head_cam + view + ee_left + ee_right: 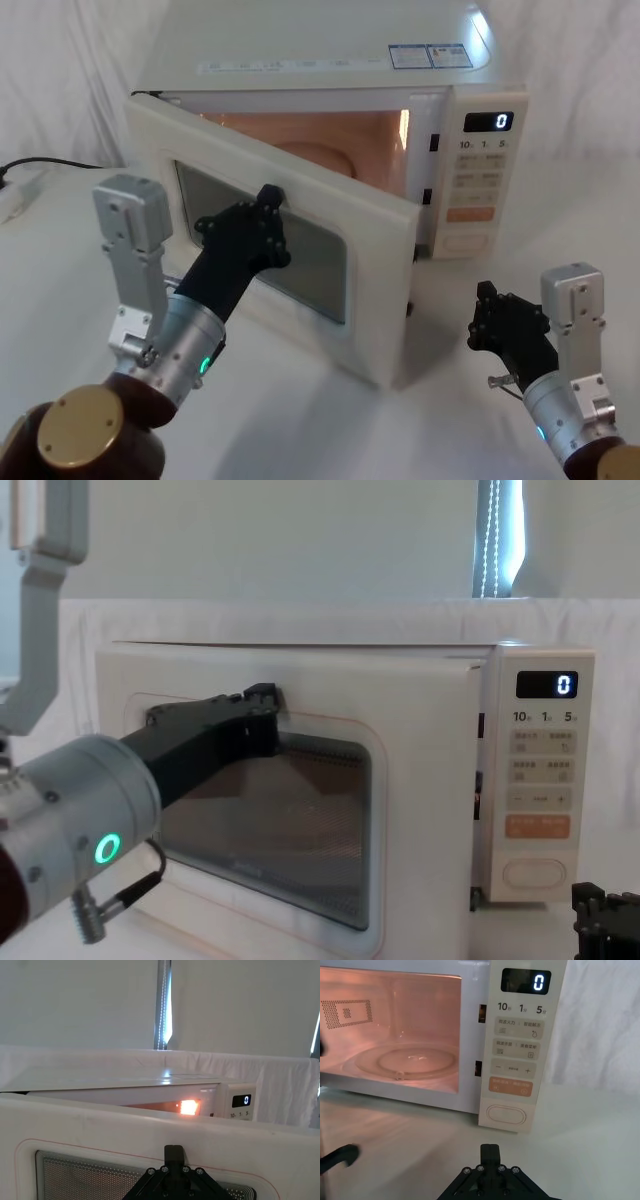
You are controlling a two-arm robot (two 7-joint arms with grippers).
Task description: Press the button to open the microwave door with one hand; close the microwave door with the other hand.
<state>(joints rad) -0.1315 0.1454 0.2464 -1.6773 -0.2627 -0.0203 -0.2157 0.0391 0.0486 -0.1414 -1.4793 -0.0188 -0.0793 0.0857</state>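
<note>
While the microwave door stood partly open, hinged at the left side of the microwave and swung out toward the robot, the left gripper pressed its tip against the outer face of the door, on the white frame just above the dark glass window. Its fingers looked drawn together with nothing held between them — the contact was a push, not a grasp. The chest view showed the same black gripper lying along the top of the window.

Inside, the cavity glowed pink-orange, and the glass turntable lay bare on the floor of it. The display read a white 0.

The right gripper hung low over the white table, in front of the control panel and apart from it; whether its fingers were open I cannot tell. The button — the wide oval key at the foot of the panel, under the orange key — was untouched.
</note>
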